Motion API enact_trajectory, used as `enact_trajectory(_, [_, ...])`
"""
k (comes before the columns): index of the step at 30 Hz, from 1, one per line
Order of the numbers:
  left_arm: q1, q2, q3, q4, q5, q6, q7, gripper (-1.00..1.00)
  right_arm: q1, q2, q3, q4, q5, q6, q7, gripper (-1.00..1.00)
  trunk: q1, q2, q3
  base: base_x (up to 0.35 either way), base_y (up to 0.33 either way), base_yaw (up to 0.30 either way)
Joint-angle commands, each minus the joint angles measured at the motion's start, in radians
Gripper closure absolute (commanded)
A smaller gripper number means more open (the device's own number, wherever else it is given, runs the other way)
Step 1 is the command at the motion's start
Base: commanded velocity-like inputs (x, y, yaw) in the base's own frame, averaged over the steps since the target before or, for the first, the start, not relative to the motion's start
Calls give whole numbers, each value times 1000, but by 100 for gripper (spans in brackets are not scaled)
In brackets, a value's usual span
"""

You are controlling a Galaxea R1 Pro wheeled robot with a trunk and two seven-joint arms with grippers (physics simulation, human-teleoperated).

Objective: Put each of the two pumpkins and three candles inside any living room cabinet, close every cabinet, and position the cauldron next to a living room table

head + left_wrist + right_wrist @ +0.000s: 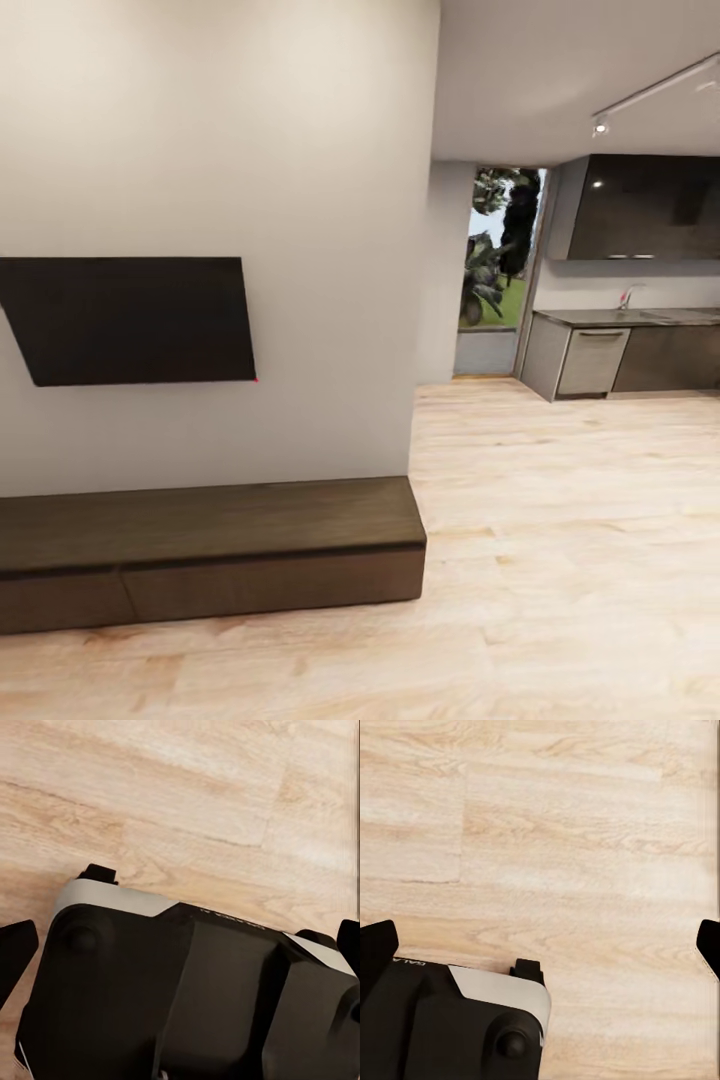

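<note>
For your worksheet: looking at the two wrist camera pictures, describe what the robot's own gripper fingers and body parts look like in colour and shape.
In both wrist views the fingertips are plain black, flat and tapered, seen at the picture edges. Below them sits the robot's base: a glossy black, rounded housing with a light grey panel, a small round black knob and faint lettering too small to read. No cables show.

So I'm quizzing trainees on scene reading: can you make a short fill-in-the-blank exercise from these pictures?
1. The black TV hangs on the wall directly above the long dark ____.
2. The cabinet's fronts are all ____.
3. Both wrist views look down on a light ____ plank floor.

Missing words: cabinet; closed; wood
</note>
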Motion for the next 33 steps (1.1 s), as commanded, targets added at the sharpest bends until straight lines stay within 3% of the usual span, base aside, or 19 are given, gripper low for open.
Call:
enact_trajectory(1, [0,0,-7,-3,9,4,6,-100,0,0,3,-2,8,7,2,-100,1,0,0,276,-73,-12])
enact_trajectory(11, [0,0,-6,-4,10,3,5,-100,0,0,4,-2,10,7,2,-100,1,0,0,87,-22,13])
enact_trajectory(18, [0,0,-6,-4,10,3,5,-100,0,0,3,-2,10,7,2,-100,1,0,0,217,-160,191])
enact_trajectory(33, [0,0,-7,-4,9,2,5,-100,0,0,0,5,7,7,2,-100,1,0,0,181,-136,14])
